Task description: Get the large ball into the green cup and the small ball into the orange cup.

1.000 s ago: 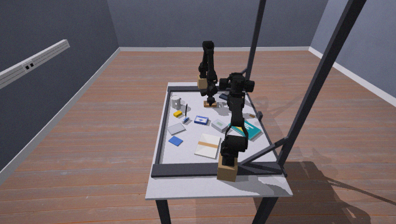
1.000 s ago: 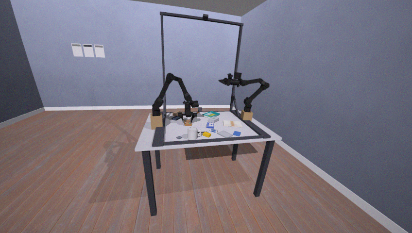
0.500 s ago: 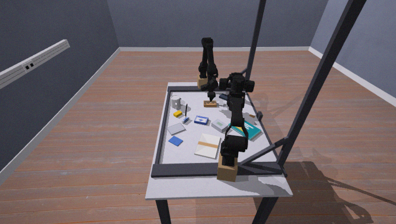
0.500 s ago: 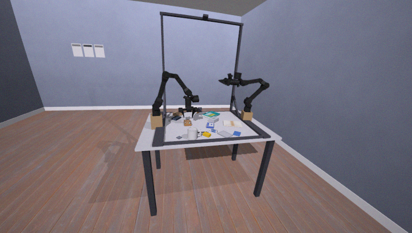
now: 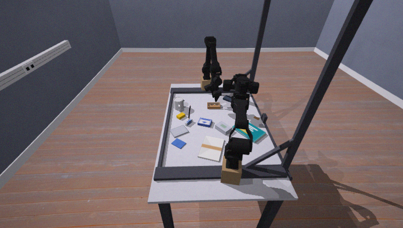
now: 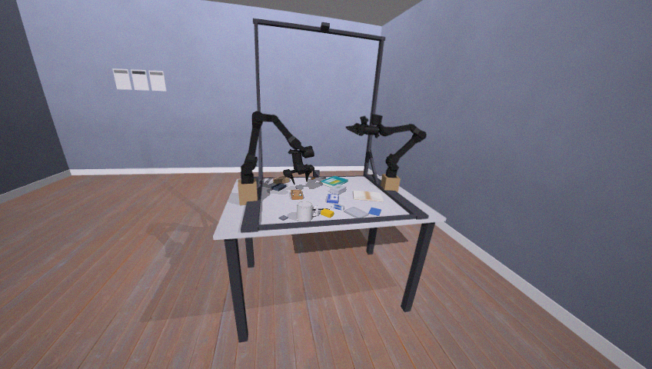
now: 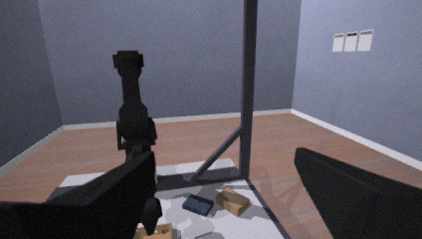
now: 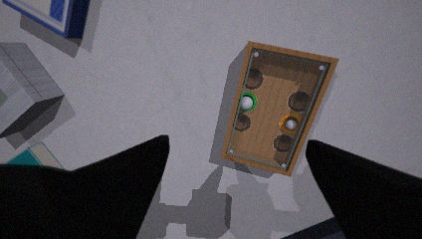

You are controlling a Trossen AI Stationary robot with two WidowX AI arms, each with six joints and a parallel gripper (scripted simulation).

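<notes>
Now our right gripper (image 5: 216,99) (image 6: 300,181) (image 8: 236,144) is open above the wooden puzzle (image 5: 213,106) (image 6: 297,194) (image 7: 160,232) (image 8: 271,107), which lies flat on the table (image 5: 192,99) (image 6: 274,214) (image 7: 219,224) (image 8: 149,65); left gripper (image 6: 348,128) (image 7: 224,151) open too. If we bump it, balls could hop out.
</notes>
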